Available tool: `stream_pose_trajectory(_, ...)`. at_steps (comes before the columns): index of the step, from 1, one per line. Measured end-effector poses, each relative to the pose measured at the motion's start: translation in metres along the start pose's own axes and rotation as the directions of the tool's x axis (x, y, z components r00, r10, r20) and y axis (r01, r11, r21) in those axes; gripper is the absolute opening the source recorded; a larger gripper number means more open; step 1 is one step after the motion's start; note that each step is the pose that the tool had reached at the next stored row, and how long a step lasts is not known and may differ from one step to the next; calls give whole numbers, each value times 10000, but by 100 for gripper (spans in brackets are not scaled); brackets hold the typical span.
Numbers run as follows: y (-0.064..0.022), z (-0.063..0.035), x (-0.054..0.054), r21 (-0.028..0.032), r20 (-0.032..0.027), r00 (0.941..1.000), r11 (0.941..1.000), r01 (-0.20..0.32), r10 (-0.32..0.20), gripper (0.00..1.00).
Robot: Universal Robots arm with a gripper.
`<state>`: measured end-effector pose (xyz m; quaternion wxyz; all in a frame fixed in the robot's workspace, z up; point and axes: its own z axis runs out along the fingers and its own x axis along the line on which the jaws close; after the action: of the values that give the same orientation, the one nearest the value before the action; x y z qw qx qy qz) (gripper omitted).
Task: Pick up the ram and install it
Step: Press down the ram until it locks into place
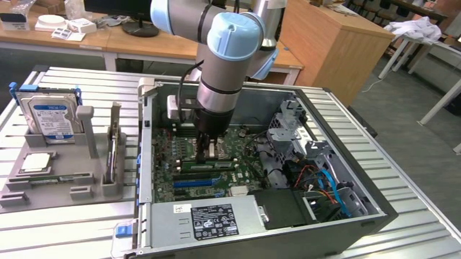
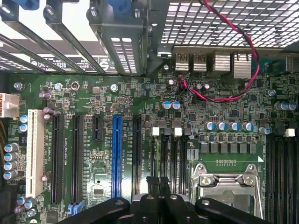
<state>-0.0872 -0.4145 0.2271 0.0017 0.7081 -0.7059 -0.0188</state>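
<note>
**Hand down inside the case, over the memory slots**

You have the hand (image 1: 206,152) lowered into the open computer case (image 1: 346,216), its fingers clenched together above the motherboard (image 2: 224,100). In the wrist view the dark fingertips (image 2: 158,186) sit pressed side by side over the slots beside the processor socket (image 2: 228,179). A green ram (image 1: 207,165) stick lies along the board directly under the hand in the exterior view; you cannot tell whether the fingers touch it. The blue slot (image 2: 117,156) stands just beside. On the desk (image 1: 425,226), toward the exterior view's left, your grey holder tray (image 1: 54,186) carries a hard drive (image 1: 49,116) upright.
</note>
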Motion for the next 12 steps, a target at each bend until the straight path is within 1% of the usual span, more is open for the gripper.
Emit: stream_pose_trajectory(12, 0, 26, 3, -1, -1, 10000, 10000, 0, 0, 11)
